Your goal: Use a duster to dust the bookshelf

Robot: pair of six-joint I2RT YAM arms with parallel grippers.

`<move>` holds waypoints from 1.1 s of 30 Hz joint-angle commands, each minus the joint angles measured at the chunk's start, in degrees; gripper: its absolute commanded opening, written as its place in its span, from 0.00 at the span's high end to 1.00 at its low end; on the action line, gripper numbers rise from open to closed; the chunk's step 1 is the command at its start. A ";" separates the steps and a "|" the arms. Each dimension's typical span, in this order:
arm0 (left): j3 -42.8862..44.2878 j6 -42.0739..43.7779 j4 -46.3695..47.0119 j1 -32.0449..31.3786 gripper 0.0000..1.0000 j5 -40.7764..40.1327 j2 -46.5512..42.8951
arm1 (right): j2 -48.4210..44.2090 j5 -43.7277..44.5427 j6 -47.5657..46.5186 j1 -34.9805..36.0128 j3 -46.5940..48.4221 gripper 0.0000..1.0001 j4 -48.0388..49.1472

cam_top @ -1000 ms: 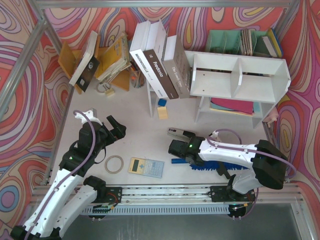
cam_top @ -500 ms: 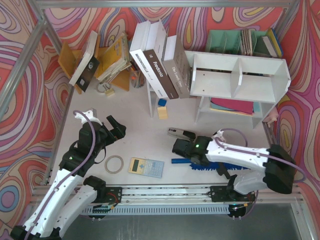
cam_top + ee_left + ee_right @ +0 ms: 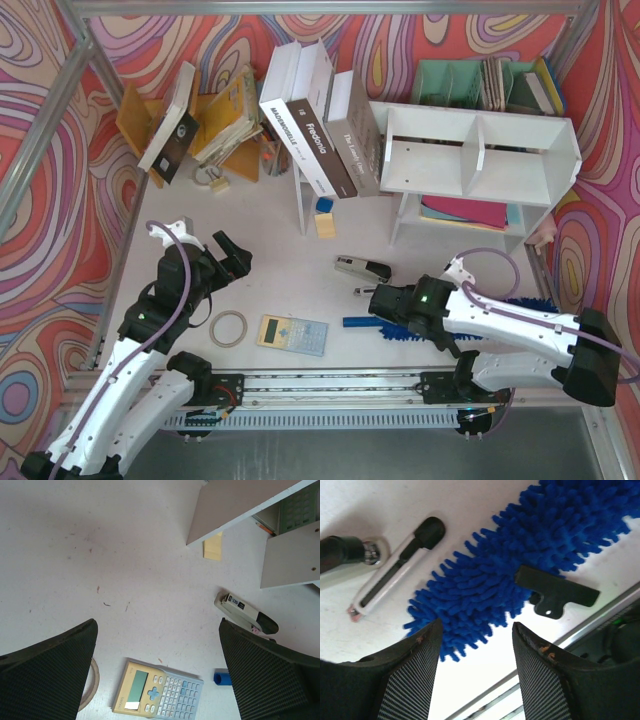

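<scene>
The white two-tier bookshelf stands at the back right, with coloured folders on its lower tier. The fluffy blue duster lies on the table near the front edge, mostly under my right arm, and its slim blue handle points left. My right gripper is open just above the duster's handle end. In the right wrist view the duster lies ahead of the open right gripper, untouched. My left gripper is open and empty at the left. The left wrist view shows the handle tip.
A white and black stapler lies just behind the right gripper. A calculator and a tape ring lie near the front. A black clip rests on the duster. Books lean left of the shelf, with a yellow rack and a green organiser behind.
My right arm has swung right, carrying the open gripper right along the duster's handle end and uncovering the stapler. The left arm has not moved.
</scene>
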 commanded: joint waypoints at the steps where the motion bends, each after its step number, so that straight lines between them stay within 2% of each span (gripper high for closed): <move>1: -1.03 -0.21 0.74 -0.09 0.02 -0.42 -0.74 | -1.47 1.01 -0.33 -0.30 -2.75 0.44 -7.33; 5: -0.94 -0.20 0.72 -0.09 0.02 -0.27 -0.71 | -7.07 -1.25 4.24 -0.26 -8.33 0.46 -3.43; 7: -0.88 -0.17 0.68 -0.12 0.02 -0.18 -0.56 | -9.97 -3.16 9.07 -0.27 -11.25 0.49 -3.31; 10: -1.02 -0.30 0.94 -0.11 0.02 0.18 -0.23 | -11.70 -3.34 10.92 -0.25 -12.05 0.55 -4.10; 17: -0.88 -0.19 0.97 -0.12 0.02 0.12 0.01 | -7.67 -5.50 15.56 -0.26 -10.81 0.49 -8.17; 25: -0.88 -0.28 1.31 -0.15 0.02 0.28 0.34 | -8.16 -5.50 16.24 -0.29 -10.83 0.49 -6.93; 29: -1.09 -0.25 1.32 -0.16 0.02 0.33 0.20 | -8.58 -2.24 15.28 -0.73 -11.23 0.50 -4.40; 33: -1.14 -0.26 1.22 -0.13 0.02 0.42 0.01 | -10.43 0.90 7.90 -4.17 -12.36 0.51 1.14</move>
